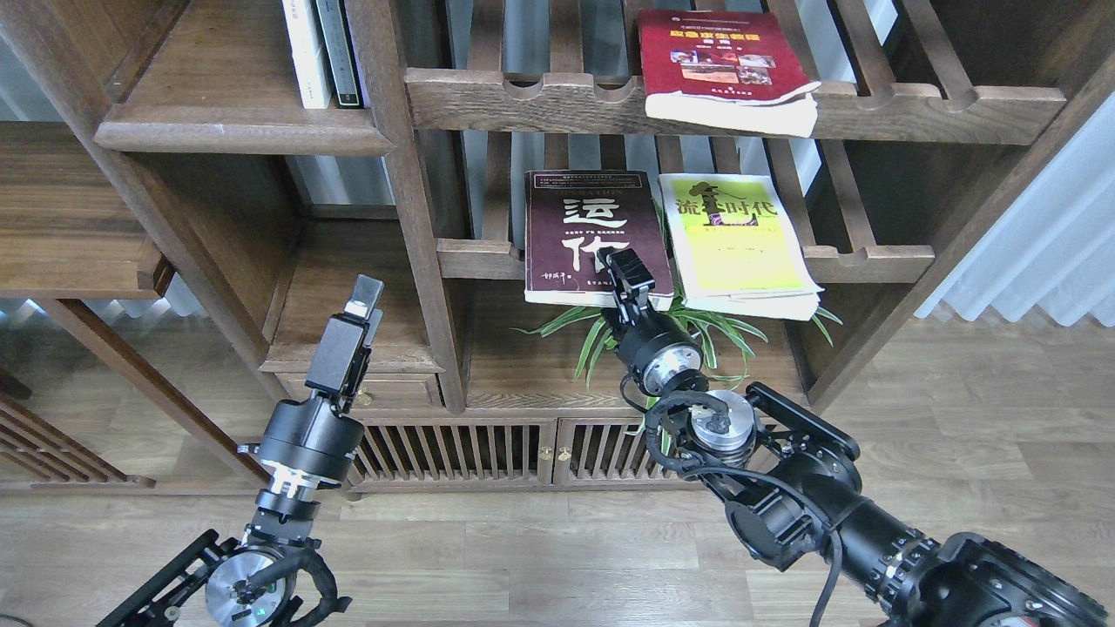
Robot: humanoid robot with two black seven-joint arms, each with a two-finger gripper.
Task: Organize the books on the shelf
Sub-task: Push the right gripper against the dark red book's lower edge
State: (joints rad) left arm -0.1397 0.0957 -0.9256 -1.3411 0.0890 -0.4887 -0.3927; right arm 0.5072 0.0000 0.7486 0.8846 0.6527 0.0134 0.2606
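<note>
The right claw is at the near bottom edge of the maroon book, over its lower right corner. It is seen end-on and dark, so I cannot tell if the fingers are apart, but they are not yet closed on the cover. The left claw is raised in front of the lower left compartment, well apart from all books, and it carries nothing; from this angle I also cannot tell if it is open.

As for the progress, I judge that the task is only at the beginning. The maroon book and the yellow-green book lie flat, side by side, on the middle slatted rack, with their near ends hanging over the front rail. The red book lies flat on the upper slatted rack. On the solid shelf at upper left only two thin upright books are standing. So all three books are still to be moved.

The right arm reaches up and forward from the lower right, with the wrist pointing at the maroon book
</note>
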